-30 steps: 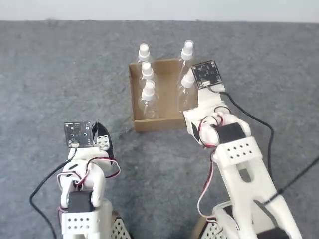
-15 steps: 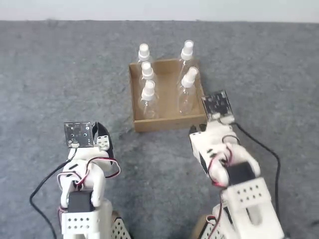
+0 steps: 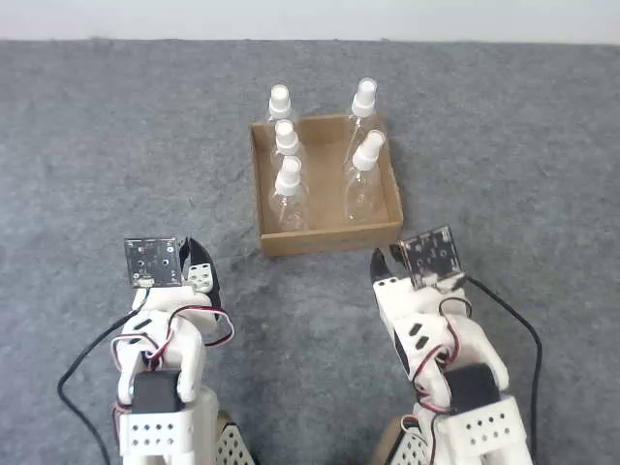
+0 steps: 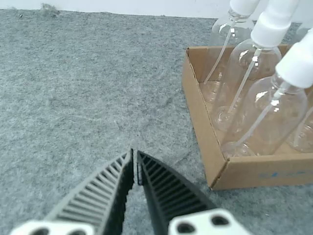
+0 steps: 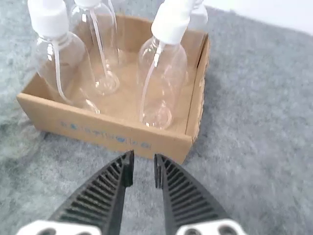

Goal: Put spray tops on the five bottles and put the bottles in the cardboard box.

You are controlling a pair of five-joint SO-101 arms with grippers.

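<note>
Grey felt [image 3: 116, 126] surrounds the cardboard box [image 3: 329, 237] at upper centre, holding five upright clear bottles [image 3: 289, 199] with white spray tops [image 3: 368, 148]; left gripper [image 4: 135, 154] pinched closed lower left, right gripper [image 5: 143, 166] slightly parted just below the box.

Five clear bottles [image 3: 289, 199], each capped with a white spray top [image 3: 289, 167], stand upright inside the open, shallow cardboard box [image 3: 329, 239]: three in a row along one side wall, two along the other, a bare strip between.
</note>
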